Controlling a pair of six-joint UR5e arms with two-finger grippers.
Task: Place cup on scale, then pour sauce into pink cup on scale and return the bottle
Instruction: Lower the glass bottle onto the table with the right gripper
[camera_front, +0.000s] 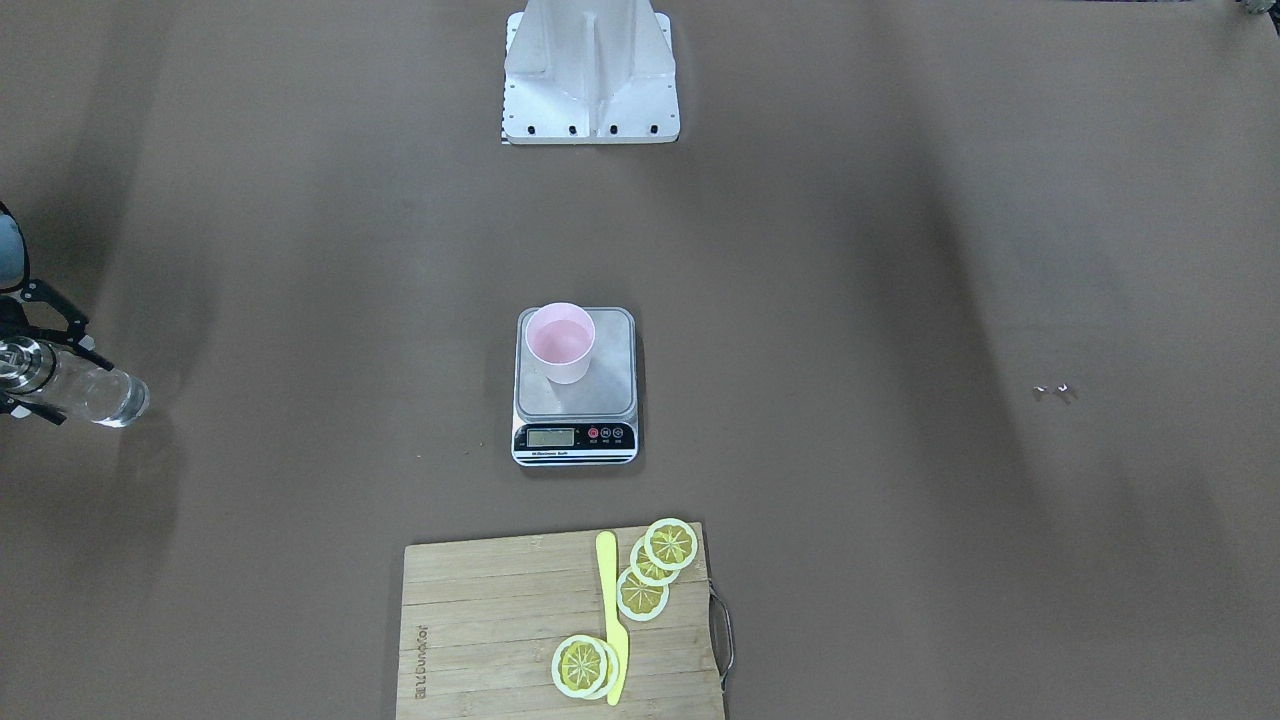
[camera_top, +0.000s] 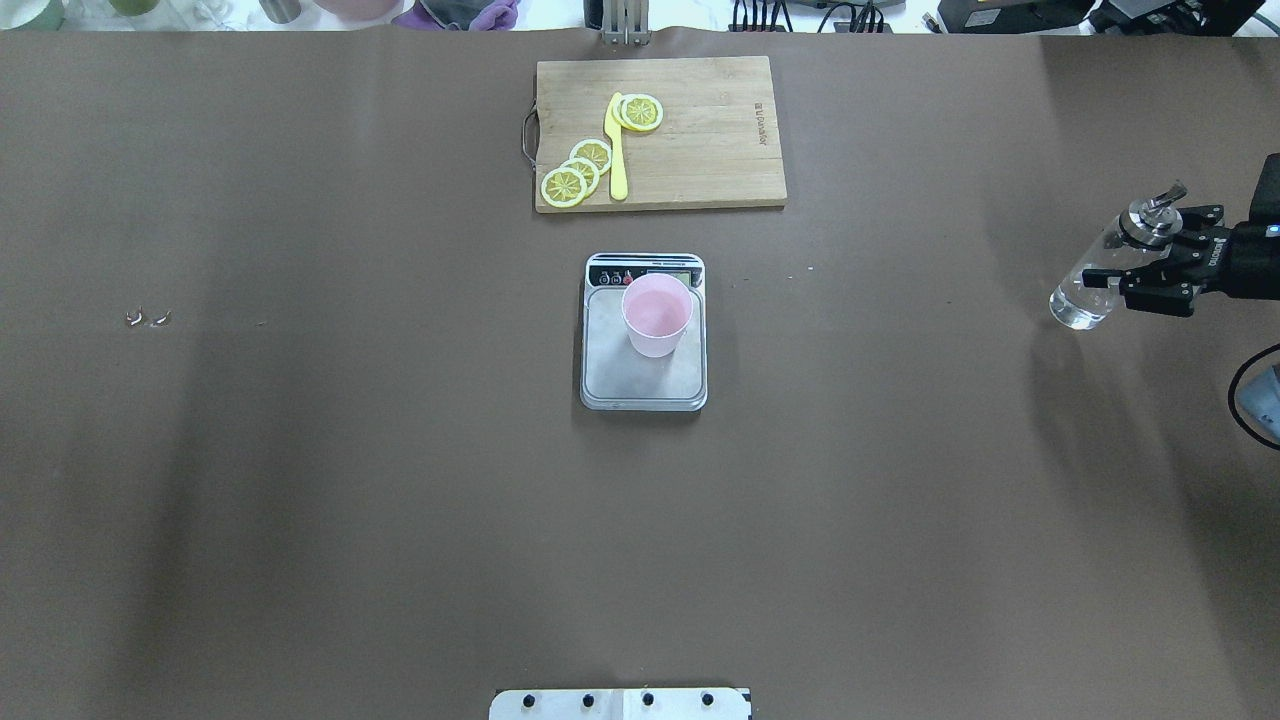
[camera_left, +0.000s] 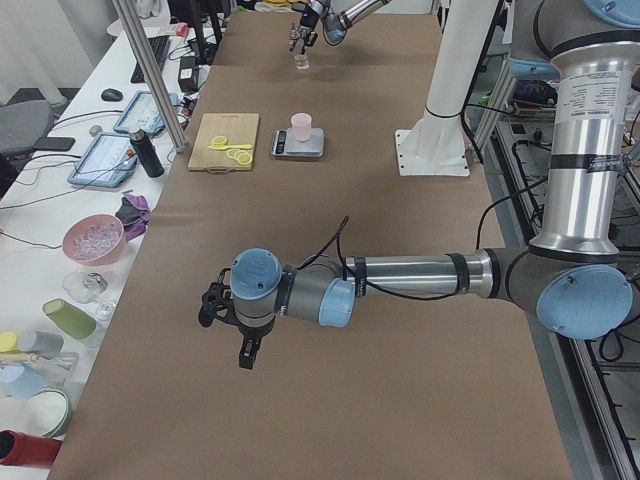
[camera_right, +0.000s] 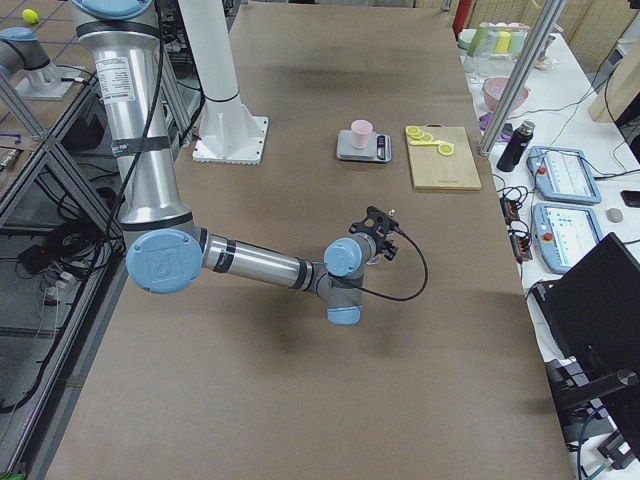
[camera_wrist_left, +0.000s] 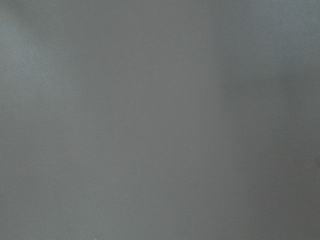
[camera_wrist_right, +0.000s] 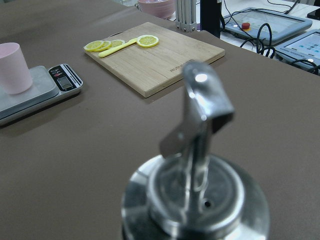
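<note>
The pale pink cup (camera_front: 561, 340) (camera_top: 657, 315) stands upright on the far part of the scale's steel platform (camera_front: 600, 400) (camera_top: 620, 375), at the table's middle. My right gripper (camera_top: 1135, 262) (camera_front: 50, 375) is shut on the clear bottle (camera_top: 1085, 290) (camera_front: 100, 392), far off to my right of the scale. The bottle's silver collar and spout (camera_wrist_right: 202, 115) fill the right wrist view, with the cup (camera_wrist_right: 12, 67) and scale (camera_wrist_right: 65, 80) far behind. My left gripper (camera_left: 228, 322) shows only in the exterior left view, and it is open.
A wooden cutting board (camera_front: 480, 630) (camera_top: 700, 140) with lemon slices (camera_top: 575, 175) and a yellow knife (camera_top: 616, 150) lies beyond the scale. The robot base (camera_front: 590, 80) is on my side. Small shiny bits (camera_top: 147, 318) lie on the brown table to my left.
</note>
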